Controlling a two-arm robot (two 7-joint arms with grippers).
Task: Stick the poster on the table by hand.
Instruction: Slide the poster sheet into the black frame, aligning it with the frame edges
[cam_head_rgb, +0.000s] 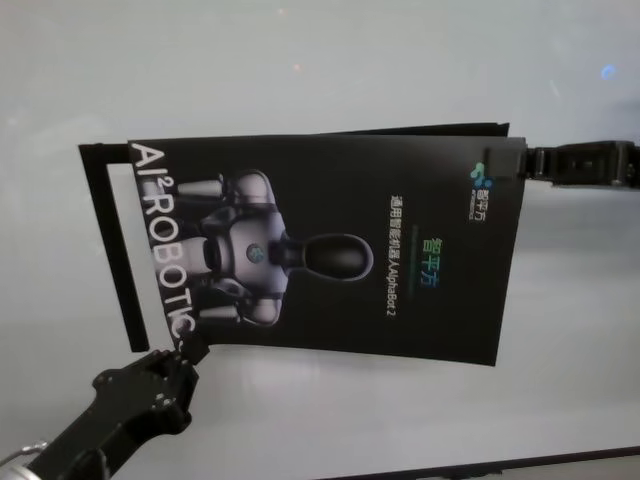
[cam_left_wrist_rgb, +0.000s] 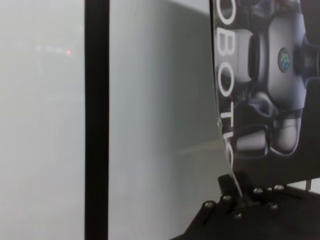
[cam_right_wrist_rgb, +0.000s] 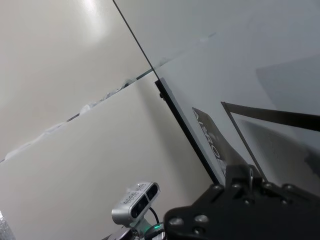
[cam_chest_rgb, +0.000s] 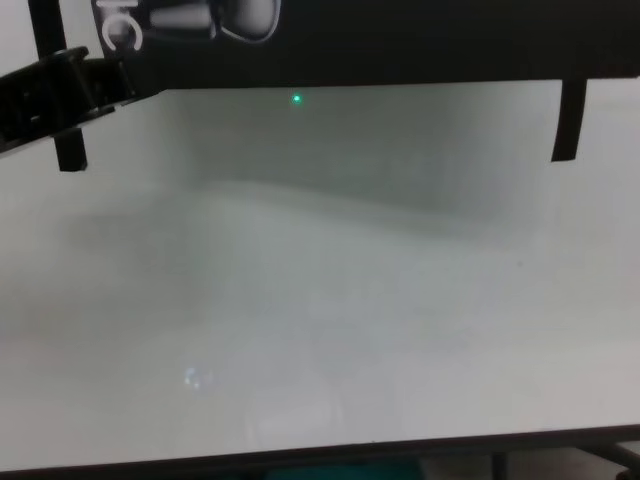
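Landmark: poster (cam_head_rgb: 330, 240).

L gripper (cam_head_rgb: 190, 352), at poster's near-left corner by the "ROBOTIC" lettering. Fingers pinched onto the sheet edge; wrist view shows corner curling up into the clamp (cam_left_wrist_rgb: 235, 187). L black strip (cam_head_rgb: 118, 250) just left of poster, running near-to-far, joined to a thin black bar along poster's far edge.

Poster: black, glossy, robot pic twd its left half, green/white logo twd far-right corner. Held over white table (cam_head_rgb: 320, 420), sagging; near edge lifted, shadow below.

R gripper (cam_head_rgb: 528, 162), at poster's far-right corner, closed on the edge. R strip (cam_chest_rgb: 568, 120) below poster's right end in chest view.
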